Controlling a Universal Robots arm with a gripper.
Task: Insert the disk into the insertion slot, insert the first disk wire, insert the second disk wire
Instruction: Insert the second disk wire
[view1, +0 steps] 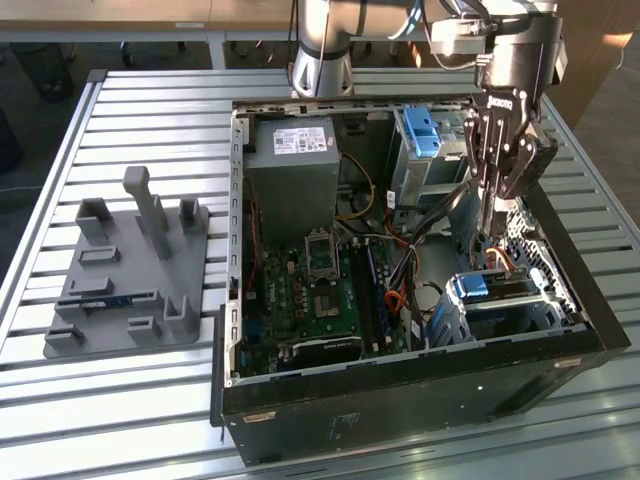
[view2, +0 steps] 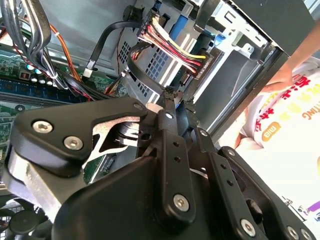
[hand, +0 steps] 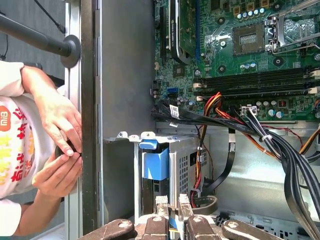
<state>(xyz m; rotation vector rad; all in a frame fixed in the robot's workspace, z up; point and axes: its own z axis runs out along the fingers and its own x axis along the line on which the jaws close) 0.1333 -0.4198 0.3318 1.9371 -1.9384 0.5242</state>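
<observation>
Disk (view1: 500, 290) (blue-tabbed) in perforated metal insertion slot (view1: 553, 303), gripper (view1: 488, 232) above

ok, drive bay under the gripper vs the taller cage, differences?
The drive bay sits low at the case's near corner; the taller cage stands beside the power supply. The bay's tab is darker blue than the cage's. The gripper hangs over the bay, not the cage. Both: silver sheet metal.

The table (view1: 150, 100) is made of long silver metal strips with thin gaps between them. A flat grey tray (view1: 120, 318) with little blocks standing up on it sits toward the exterior view's left. A big black computer box (view1: 400, 400), open on top, sits just beside it.
</observation>
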